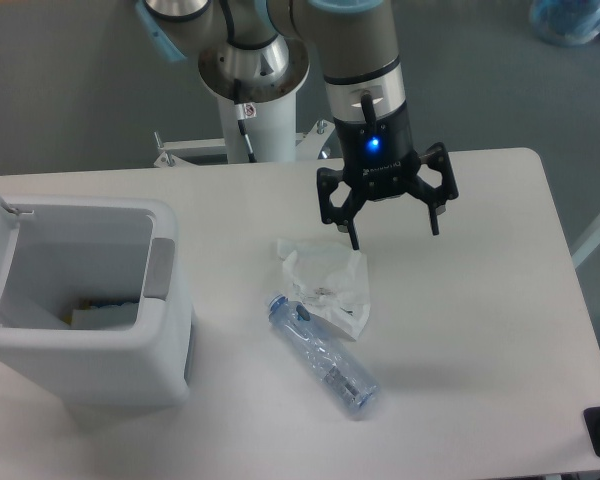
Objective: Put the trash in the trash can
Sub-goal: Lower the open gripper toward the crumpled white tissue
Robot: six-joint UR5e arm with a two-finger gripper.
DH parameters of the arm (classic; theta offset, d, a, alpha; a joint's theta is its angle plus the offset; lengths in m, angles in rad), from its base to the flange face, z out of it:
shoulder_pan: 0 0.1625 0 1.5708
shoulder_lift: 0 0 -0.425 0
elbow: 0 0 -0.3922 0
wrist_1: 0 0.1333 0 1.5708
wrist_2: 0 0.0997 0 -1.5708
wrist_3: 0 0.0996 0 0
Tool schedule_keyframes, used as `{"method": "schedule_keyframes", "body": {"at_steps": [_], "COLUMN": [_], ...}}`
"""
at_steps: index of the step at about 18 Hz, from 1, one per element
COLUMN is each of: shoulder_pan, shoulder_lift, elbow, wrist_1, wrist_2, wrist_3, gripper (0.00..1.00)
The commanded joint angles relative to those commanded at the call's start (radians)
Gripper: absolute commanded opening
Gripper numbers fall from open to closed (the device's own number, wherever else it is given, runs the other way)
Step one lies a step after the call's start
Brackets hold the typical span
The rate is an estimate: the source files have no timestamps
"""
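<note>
Trash can (165, 330) w/ lid cut off

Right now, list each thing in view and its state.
pincer: open, holding nothing, above the table.
wrapper: crumpled, lying on the table.
bottle: crushed, on its side, touching the wrapper.
trash can: lid open, something already inside.

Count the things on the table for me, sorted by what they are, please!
Crumpled white translucent wrapper: 1
Crushed clear plastic bottle with a bluish cap end: 1
Boxy white plastic trash can with its lid open: 1
Total: 3
</note>
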Motion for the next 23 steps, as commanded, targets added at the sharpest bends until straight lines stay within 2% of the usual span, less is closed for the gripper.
{"method": "schedule_keyframes", "body": {"at_steps": [4, 13, 15, 18, 20, 23], "shoulder_pan": [-0.003, -0.005, -0.009, -0.061, -0.064, -0.095], "shoulder_lift": [0.0, -0.014, -0.025, -0.043, -0.052, -0.081], "elbow": [-0.006, -0.066, -0.093, -0.12, -0.147, -0.155], "wrist_1": [-0.002, 0.003, 0.009, 0.003, -0.002, -0.009], "wrist_2": [0.025, 0.032, 0.099, 0.172, 0.179, 0.169], "wrist_3": [0.009, 0.006, -0.001, -0.009, -0.059, -0.181], "gripper": [1.0, 1.0, 1.0, 1.0, 1.0, 1.0]}}
